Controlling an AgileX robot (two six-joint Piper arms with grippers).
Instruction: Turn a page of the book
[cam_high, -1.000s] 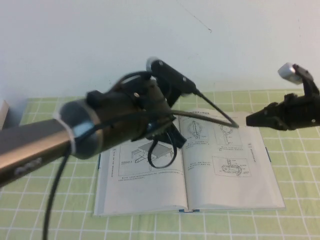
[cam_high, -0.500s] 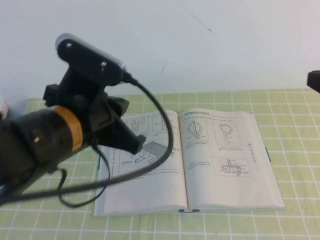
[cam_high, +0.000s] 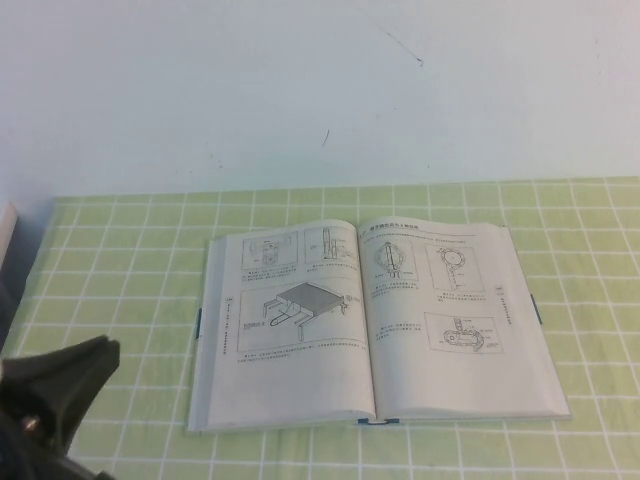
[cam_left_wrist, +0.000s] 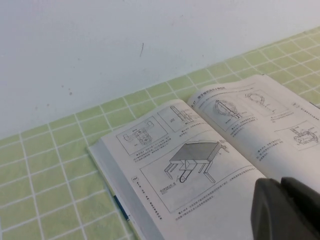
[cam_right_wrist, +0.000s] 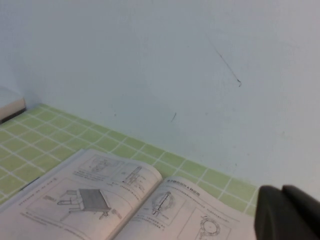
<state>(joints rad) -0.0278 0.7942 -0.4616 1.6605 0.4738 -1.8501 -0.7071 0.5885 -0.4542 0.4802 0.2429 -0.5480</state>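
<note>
- Both arms are clearing out of the space above the book (cam_high: 375, 325): a second ago the left arm was reaching across the left-hand page and the right pincer was hovering near the far right corner; now neither is lying over the paper.
- Left pincer (cam_left_wrist: 285, 210): it is showing only as a dark tip at the edge of its own wrist view, well above the worktop, off the book's left side; whether its fingers are spread or pressed together cannot be told. A dark part of the left arm is sitting low at the near left corner of the high view, well apart from the book.
- Right pincer (cam_right_wrist: 287, 212): it is appearing only as a dark tip in its wrist view, off the book's right side and out of the high view entirely; its opening cannot be told either.
- Book: it is lying open and flat on the green-checked worktop (cam_high: 120, 270), roughly central, with its thin blue cover edge peeking out at the sides.
- Page (cam_high: 290, 320): the sheet bearing the large flat-panel perspective drawing is resting face up on the left half, flat and untouched; the ringed-fitting drawings are facing up on the right half.
- Reading for the task: with the page settled on the left and both arms drawing away, the turn appears complete, and nothing is pinching the paper.
</note>
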